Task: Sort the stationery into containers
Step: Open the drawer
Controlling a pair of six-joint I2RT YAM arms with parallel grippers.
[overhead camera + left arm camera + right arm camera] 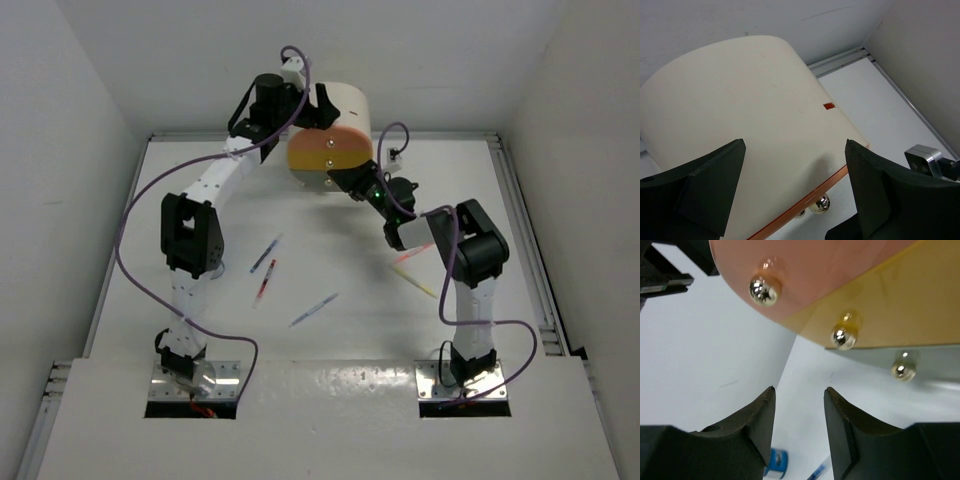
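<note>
The cream arch-topped box (348, 102) stands at the back middle, its orange drawer (322, 148) above its yellow drawer (330, 172). My left gripper (316, 108) is open over the box's curved top (740, 110), one finger on each side, and a round knob (819, 204) shows below. My right gripper (340, 181) is open and empty just in front of the drawer fronts. In its wrist view the gripper (799, 405) sits below the orange drawer's knob (764, 290) and the yellow drawer's knob (843, 336). Two blue-purple pens (265, 253) (314, 309) and a red pen (265, 282) lie mid-table.
A pink stick (412, 253) and a yellow stick (415, 282) lie by the right arm. A small blue-white piece (776, 463) and a blue pen tip (817, 474) lie under the right gripper. White walls enclose the table. Purple cables loop off both arms.
</note>
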